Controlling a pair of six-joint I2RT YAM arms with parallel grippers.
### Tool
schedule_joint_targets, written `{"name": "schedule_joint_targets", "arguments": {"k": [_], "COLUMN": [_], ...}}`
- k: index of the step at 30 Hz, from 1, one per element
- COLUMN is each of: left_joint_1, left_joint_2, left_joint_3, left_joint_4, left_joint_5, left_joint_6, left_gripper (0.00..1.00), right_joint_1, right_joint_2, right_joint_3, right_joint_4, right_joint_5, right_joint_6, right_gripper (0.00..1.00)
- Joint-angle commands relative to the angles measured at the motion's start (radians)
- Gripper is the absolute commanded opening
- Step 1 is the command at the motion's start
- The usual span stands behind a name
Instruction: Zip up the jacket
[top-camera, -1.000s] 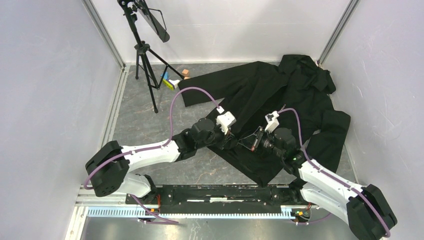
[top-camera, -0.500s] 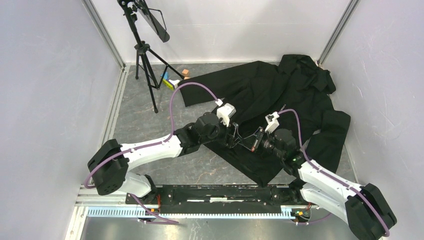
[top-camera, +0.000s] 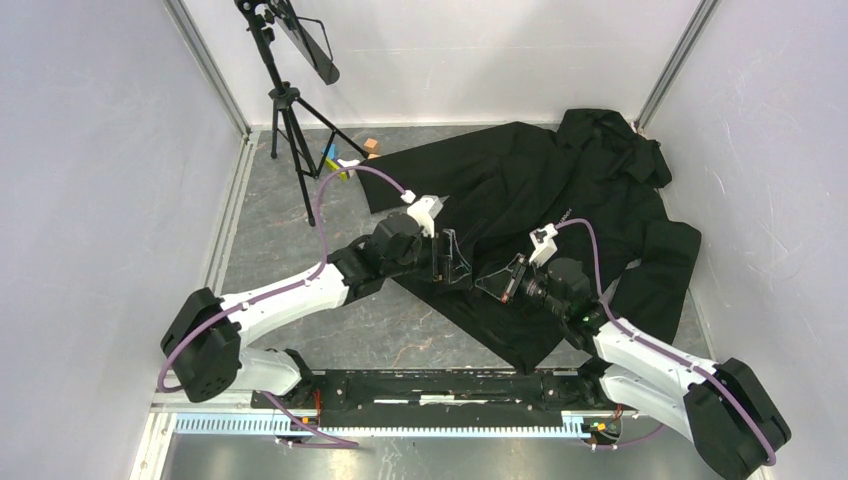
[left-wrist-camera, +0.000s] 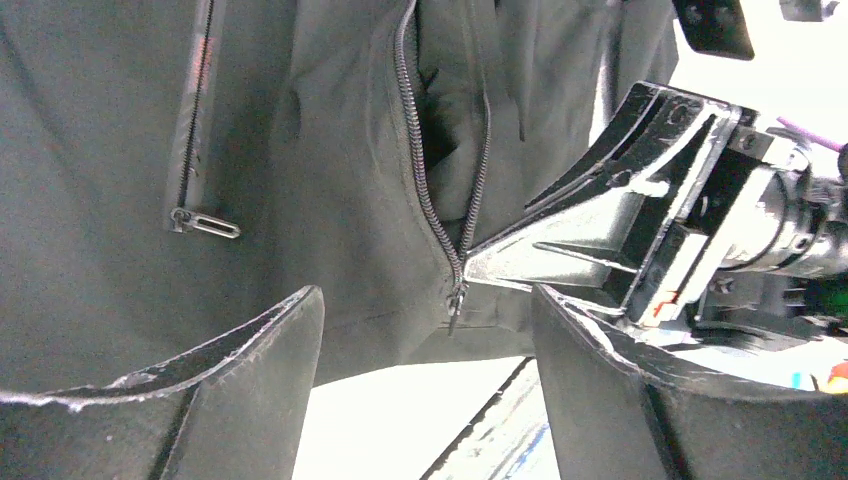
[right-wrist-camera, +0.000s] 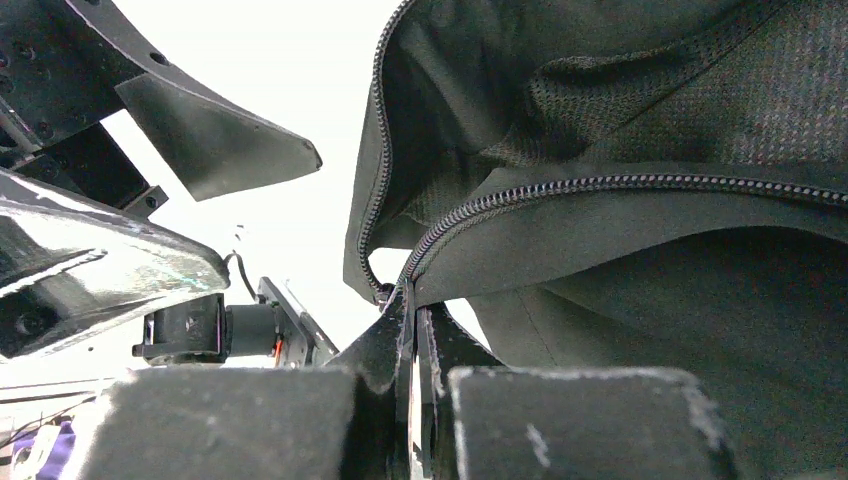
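Note:
The black jacket (top-camera: 560, 190) lies spread over the right back of the table. Its front zipper (left-wrist-camera: 415, 150) gapes open above the slider (left-wrist-camera: 456, 292), which hangs at the lower hem. My right gripper (top-camera: 487, 282) is shut on the jacket's hem right beside the slider. In the right wrist view its fingertips (right-wrist-camera: 413, 300) pinch the fabric edge where the two rows of teeth (right-wrist-camera: 600, 184) meet. My left gripper (top-camera: 460, 262) stands open just left of it. In the left wrist view nothing lies between its jaws (left-wrist-camera: 428, 300), and the slider sits a little beyond them.
A black tripod (top-camera: 290, 130) stands at the back left, with small coloured blocks (top-camera: 345, 160) by its foot. A zip pocket with a metal pull (left-wrist-camera: 205, 222) lies left of the front zipper. Grey walls close in both sides. The arms' base rail (top-camera: 430, 385) runs along the near edge.
My left gripper was shut at the zipper's bottom; it has opened, let go and drawn back to the left. The right gripper has kept its grip and barely moved.

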Motion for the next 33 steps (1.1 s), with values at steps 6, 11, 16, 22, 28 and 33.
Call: {"name": "schedule_joint_targets", "arguments": {"k": [6,11,16,22,28,33], "left_joint_1": [0.023,0.021,0.021,0.021,0.021,0.021], "left_joint_2": [-0.007,0.015,0.035,0.071,0.072,0.073], "left_joint_3": [-0.036,-0.06,-0.073,-0.077,-0.089,-0.1], "left_joint_4": [0.088,0.095,0.105,0.167,0.173,0.167], "left_joint_5": [0.097,0.121,0.151,0.194,0.18,0.184], "left_joint_6": [-0.092,-0.079,-0.055,-0.06,-0.051,-0.022], "left_gripper": [0.74,0.72,0.73,0.56,0.35,0.17], "right_joint_1": [-0.007,-0.007,-0.007,-0.007,-0.007,-0.007], "right_joint_2": [0.007,0.006,0.008,0.003,0.011,0.017], "right_joint_3": [-0.003,-0.006,-0.004,-0.008,-0.004,0.008], "right_joint_4": [0.065,0.072,0.079,0.075,0.079,0.071], "right_joint_5": [0.013,0.018,0.011,0.015,0.015,0.017], "right_joint_6": [0.0,-0.002,-0.001,0.0,0.003,0.041], "right_gripper": [0.0,0.0,0.0,0.0,0.0,0.0]}}
